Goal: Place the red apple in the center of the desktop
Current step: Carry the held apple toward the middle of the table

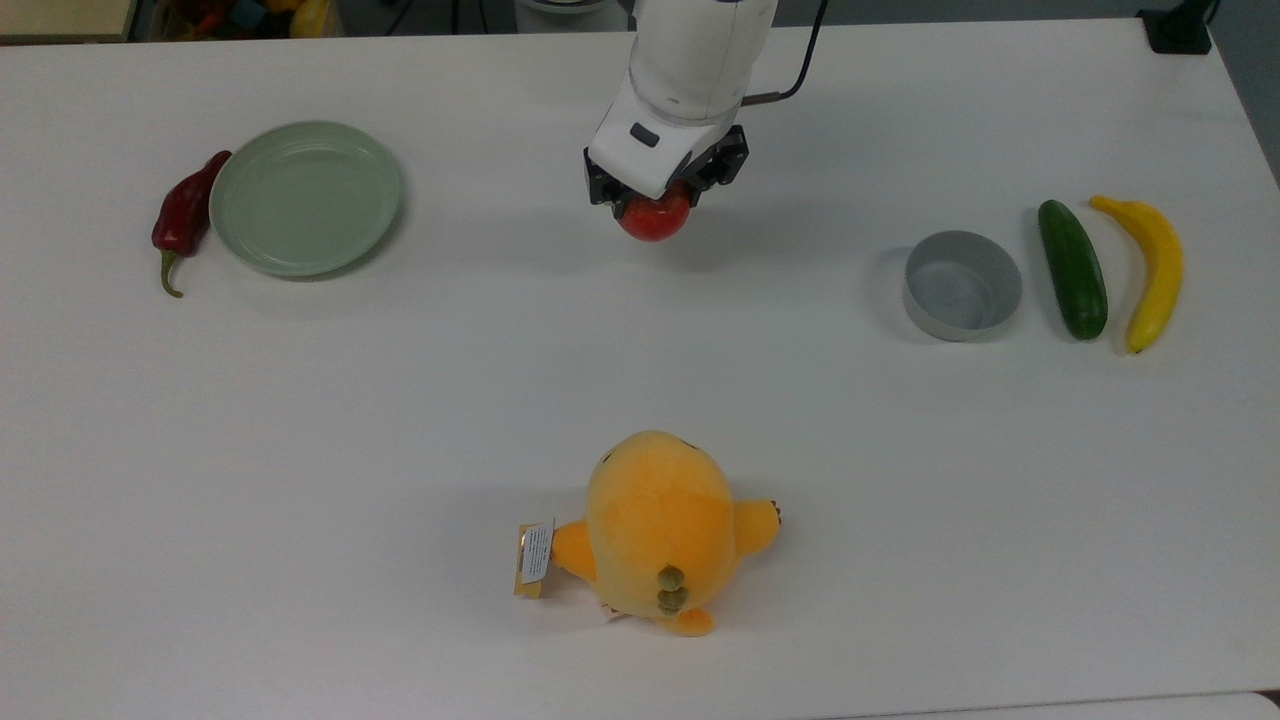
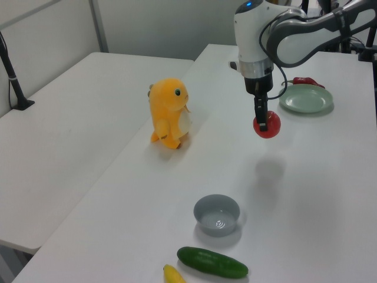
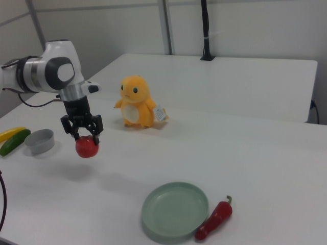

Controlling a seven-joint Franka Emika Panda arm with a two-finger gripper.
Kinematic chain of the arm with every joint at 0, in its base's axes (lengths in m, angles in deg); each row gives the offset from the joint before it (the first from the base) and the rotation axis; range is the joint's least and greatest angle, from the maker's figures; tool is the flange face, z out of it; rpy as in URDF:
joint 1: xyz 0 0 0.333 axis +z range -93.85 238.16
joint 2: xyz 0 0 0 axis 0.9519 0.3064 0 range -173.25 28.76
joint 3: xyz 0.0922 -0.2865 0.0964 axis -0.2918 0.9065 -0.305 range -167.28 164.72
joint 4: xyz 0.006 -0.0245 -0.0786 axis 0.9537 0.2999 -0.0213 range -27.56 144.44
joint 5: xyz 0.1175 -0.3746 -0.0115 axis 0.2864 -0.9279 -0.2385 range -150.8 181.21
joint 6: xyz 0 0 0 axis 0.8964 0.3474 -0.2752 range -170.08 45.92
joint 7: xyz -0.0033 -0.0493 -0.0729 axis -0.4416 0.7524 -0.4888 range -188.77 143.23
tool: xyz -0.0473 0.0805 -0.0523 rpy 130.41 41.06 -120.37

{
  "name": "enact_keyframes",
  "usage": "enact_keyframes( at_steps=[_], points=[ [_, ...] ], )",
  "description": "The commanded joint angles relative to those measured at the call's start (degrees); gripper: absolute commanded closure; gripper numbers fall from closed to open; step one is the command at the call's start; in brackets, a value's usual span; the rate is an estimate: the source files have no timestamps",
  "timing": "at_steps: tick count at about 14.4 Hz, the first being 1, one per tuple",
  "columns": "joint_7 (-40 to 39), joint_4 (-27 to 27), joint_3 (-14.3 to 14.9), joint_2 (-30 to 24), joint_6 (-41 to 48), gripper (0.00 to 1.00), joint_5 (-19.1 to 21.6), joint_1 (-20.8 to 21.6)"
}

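Two fingers of the tool (image 3: 83,134) clamp the red apple (image 3: 87,147) above the desktop (image 3: 245,153).

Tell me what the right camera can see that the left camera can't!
The right view alone shows the plush toy's face and white belly from the front, its paper tag, and the whole chili pepper beside the green plate.

Both views show the inside of the grey bowl and the cucumber.

Both show the gripper holding the red apple up in the air above the white desktop, with the apple's shadow underneath.
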Motion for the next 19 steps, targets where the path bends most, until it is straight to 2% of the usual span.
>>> enact_keyframes(
  at_steps=[1,5,6,7,8,10,18,19],
  points=[
    [-0.43,1.49,1.16,1.7,-6.95,0.71,0.97,-0.49],
    [-0.43,1.66,1.16,4.08,-8.98,0.69,0.62,-1.29],
    [-0.43,1.66,1.16,4.17,-9.33,0.66,0.71,-1.46],
    [-0.43,1.66,1.16,4.17,-9.42,0.44,0.71,-1.55],
    [-0.86,1.75,1.25,4.26,-9.42,0.41,0.71,-1.64],
    [-0.96,1.75,1.25,4.35,-9.42,0.29,0.62,-2.34],
    [-1.04,2.37,1.16,5.05,-9.51,0.29,0.1,-2.78],
    [-1.04,2.45,1.25,4.96,-9.51,0.26,0.1,-2.78]
  ],
)
